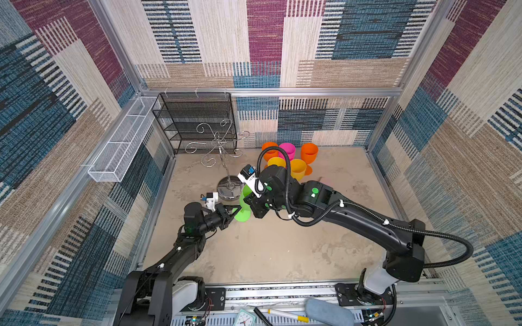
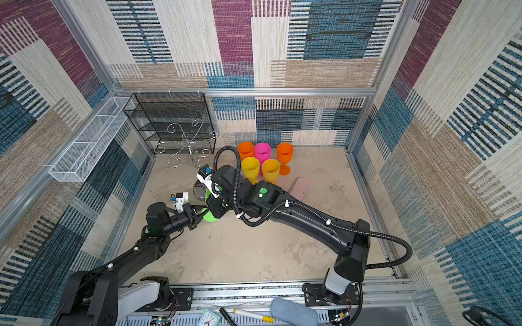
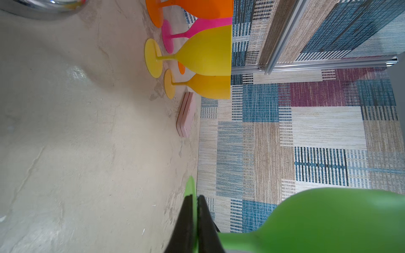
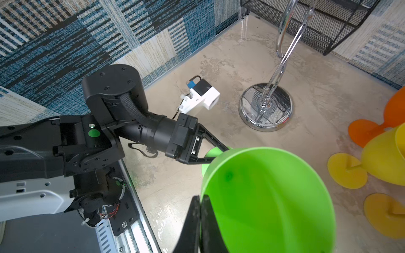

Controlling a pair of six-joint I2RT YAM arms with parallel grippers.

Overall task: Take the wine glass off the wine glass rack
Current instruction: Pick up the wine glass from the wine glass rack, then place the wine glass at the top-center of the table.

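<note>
- Left gripper (image 3: 195, 197) gripped the foot of the green wine glass (image 4: 269, 197); right gripper (image 4: 199, 198) pinched its rim.
- The glass was off the wine glass rack (image 1: 223, 146), which stood bare at its 11 o'clock.
- Likely a handover step; the next move calls for one grip to release.

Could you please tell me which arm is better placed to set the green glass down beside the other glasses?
Probably the right. The right gripper pinches the green glass by its rim from above, nearer the other glasses. The left gripper clamps the foot, so it might hinder setting it down.
</note>
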